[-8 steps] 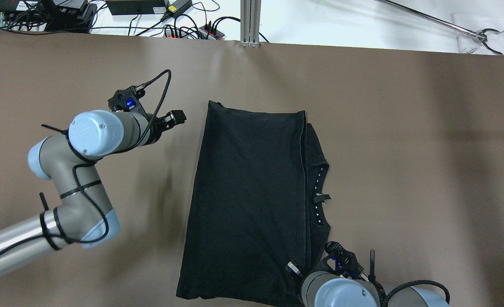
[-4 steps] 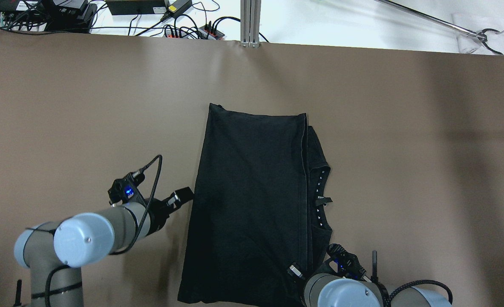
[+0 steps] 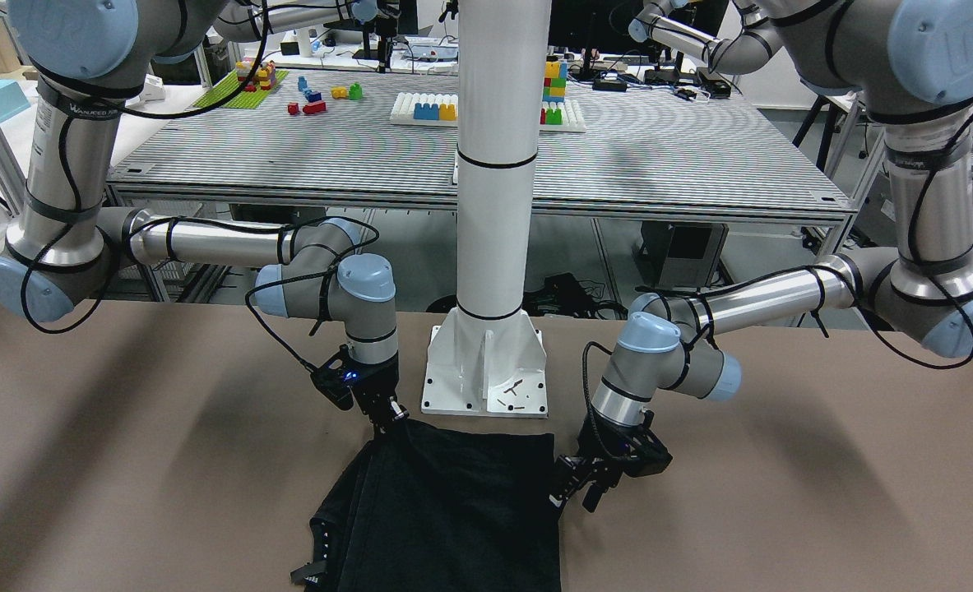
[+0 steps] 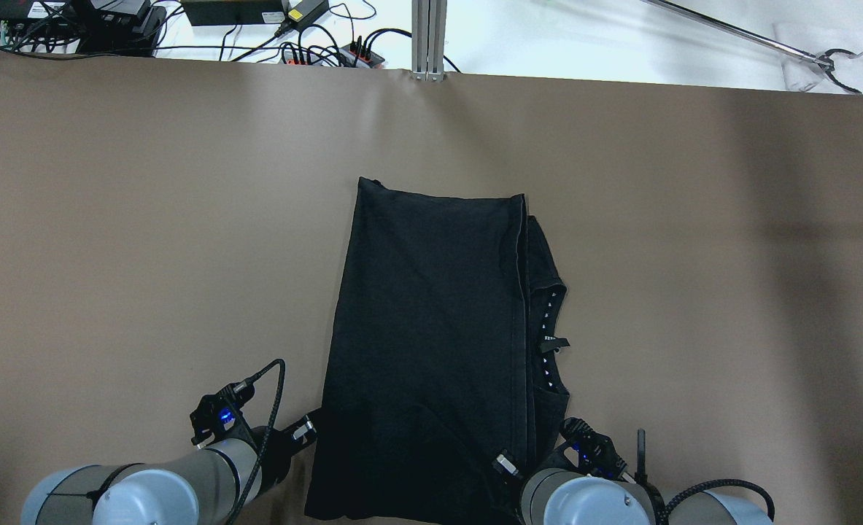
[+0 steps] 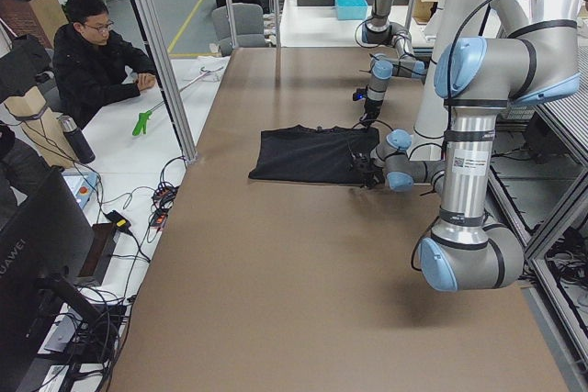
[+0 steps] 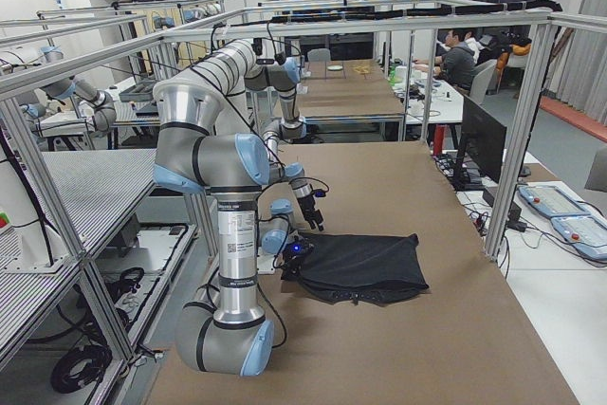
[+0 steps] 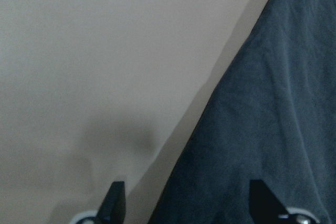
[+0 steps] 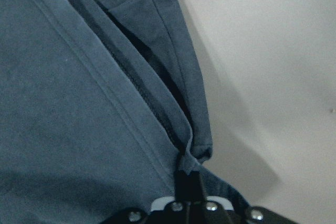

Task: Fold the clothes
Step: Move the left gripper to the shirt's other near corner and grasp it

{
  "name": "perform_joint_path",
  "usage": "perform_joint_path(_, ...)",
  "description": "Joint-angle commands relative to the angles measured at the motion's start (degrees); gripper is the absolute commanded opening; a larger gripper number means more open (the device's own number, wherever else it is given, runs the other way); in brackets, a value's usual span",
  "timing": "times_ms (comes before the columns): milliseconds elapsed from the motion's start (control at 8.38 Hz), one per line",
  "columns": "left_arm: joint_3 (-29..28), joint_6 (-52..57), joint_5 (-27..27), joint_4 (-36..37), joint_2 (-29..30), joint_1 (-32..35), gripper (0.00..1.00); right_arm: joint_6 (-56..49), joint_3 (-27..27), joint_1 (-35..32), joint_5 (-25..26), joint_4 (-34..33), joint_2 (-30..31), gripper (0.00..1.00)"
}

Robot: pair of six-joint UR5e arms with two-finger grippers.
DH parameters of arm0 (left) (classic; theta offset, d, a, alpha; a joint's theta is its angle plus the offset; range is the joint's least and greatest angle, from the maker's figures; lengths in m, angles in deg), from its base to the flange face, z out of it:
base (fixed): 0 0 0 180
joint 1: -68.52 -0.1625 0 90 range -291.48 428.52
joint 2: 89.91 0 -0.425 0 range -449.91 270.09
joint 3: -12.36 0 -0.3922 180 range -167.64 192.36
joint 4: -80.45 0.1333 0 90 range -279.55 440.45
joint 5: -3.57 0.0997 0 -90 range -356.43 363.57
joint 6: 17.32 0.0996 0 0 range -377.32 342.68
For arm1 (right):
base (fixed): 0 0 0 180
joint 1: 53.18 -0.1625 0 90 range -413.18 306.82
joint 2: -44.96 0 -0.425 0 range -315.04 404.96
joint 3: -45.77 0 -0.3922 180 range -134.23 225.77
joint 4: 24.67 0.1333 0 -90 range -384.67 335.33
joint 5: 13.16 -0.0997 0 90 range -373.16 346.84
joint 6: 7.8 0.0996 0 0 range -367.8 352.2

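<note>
The black shirt (image 4: 431, 328) lies folded lengthwise on the worktop (image 4: 146, 219), crosswise fold not yet done; right gripper (image 8: 189, 179) pinches its near corner, left gripper (image 7: 186, 205) spread wide astride the opposite edge

clothes (image 4: 431, 350) on table (image 4: 110, 219), before pillar (image 3: 494, 164)

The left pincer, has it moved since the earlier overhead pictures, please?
Yes. The left pincer moved toward the robot, from the black fabric garment's far corner to its near corner.
</note>
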Motion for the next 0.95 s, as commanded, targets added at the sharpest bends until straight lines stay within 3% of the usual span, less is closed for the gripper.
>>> perform_joint_path(0,1.2,-1.1,1.7,0.0,-0.6,-4.1,0.77,0.0,0.1,0.1,0.0,0.0,-0.1,0.00)
perform_joint_path(477,1.8,-2.6,2.8,0.0,-1.5,-6.6,0.61,0.0,0.1,0.1,0.0,0.0,-0.1,0.00)
perform_joint_path(835,1.8,-2.7,3.8,0.0,-1.7,-7.6,0.60,0.0,0.1,0.1,0.0,0.0,-0.2,0.00)
